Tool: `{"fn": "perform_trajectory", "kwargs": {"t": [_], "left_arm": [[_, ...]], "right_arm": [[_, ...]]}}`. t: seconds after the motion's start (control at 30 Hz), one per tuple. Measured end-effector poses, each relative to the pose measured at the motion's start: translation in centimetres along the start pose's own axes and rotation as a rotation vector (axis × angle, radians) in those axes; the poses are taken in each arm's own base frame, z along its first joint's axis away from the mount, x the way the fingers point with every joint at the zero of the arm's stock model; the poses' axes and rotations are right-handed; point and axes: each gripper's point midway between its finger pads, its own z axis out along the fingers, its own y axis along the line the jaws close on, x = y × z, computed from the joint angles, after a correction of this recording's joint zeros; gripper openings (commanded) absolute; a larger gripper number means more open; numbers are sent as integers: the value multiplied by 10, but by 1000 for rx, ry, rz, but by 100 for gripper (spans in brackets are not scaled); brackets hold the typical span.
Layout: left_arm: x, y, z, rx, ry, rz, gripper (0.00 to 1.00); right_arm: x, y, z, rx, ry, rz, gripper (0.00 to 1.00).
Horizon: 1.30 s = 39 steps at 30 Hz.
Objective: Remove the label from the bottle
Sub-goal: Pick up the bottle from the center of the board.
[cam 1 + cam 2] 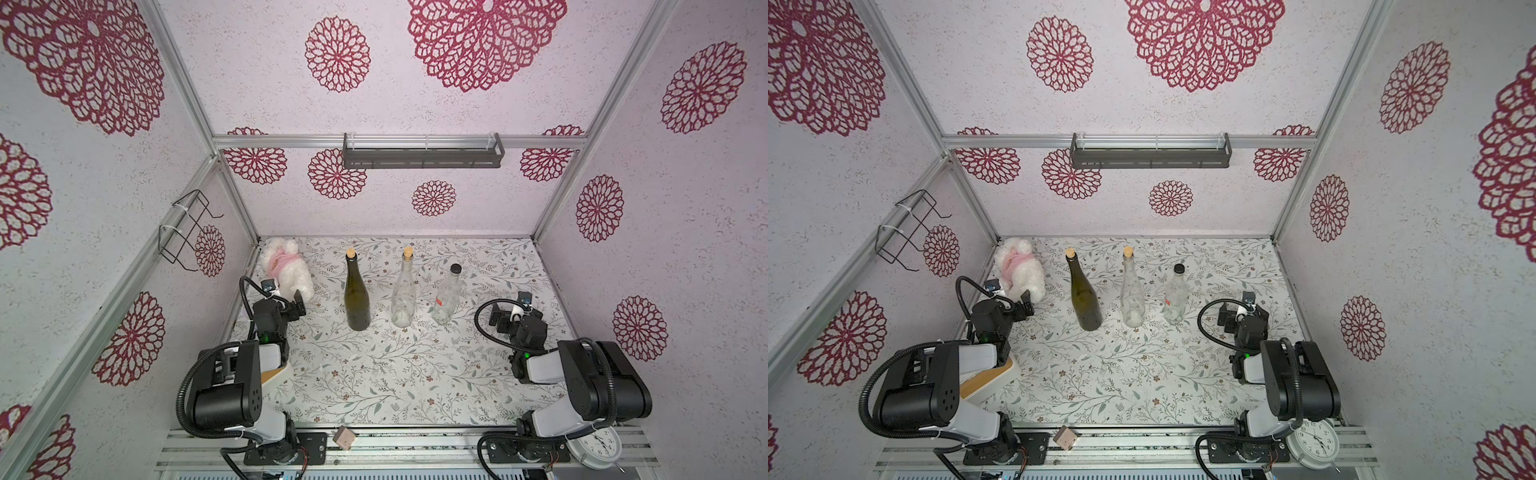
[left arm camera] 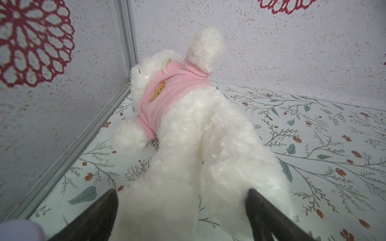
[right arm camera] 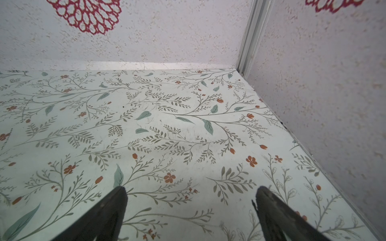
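A wooden cube (image 1: 344,437) and a white clock (image 1: 594,451) sit on the front rail (image 1: 415,441). Beyond, the right gripper (image 3: 190,194) gapes empty, near the right of the small clear black-capped bottle (image 1: 446,297), its red-and-white label (image 1: 439,300) on. Left of that bottle stand a clear corked bottle (image 1: 404,291) and a dark green corked bottle (image 1: 357,297). Farther left, the wide-open left gripper (image 2: 181,195) straddles a white plush toy (image 1: 286,270).

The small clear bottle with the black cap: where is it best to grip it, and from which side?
The small clear bottle stands upright, its label toward the left side, and the open right pincer is nearest. So probably grip the round body above the label, coming level from the right.
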Motion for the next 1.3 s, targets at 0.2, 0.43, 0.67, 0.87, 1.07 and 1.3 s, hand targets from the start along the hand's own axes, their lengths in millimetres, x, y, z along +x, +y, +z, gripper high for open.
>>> {"fn": "perform_trajectory", "kwargs": {"t": [0.2, 0.43, 0.67, 0.87, 1.07, 1.3], "left_arm": [[0, 0, 0, -1, 0, -5, 97], [0, 0, 0, -2, 0, -7, 97], [0, 2, 0, -5, 0, -8, 97], [0, 2, 0, -5, 0, -9, 97], [0, 2, 0, -9, -1, -8, 97], [-17, 6, 1, -50, 22, -5, 97]], "right_arm": [[0, 0, 0, 0, 0, 0, 99], [0, 0, 0, 0, 0, 0, 99], [0, 0, 0, 0, 0, 0, 99], [0, 0, 0, 0, 0, 0, 99], [0, 0, 0, -2, 0, 0, 99], [-3, 2, 0, -14, -13, 2, 99]]}}
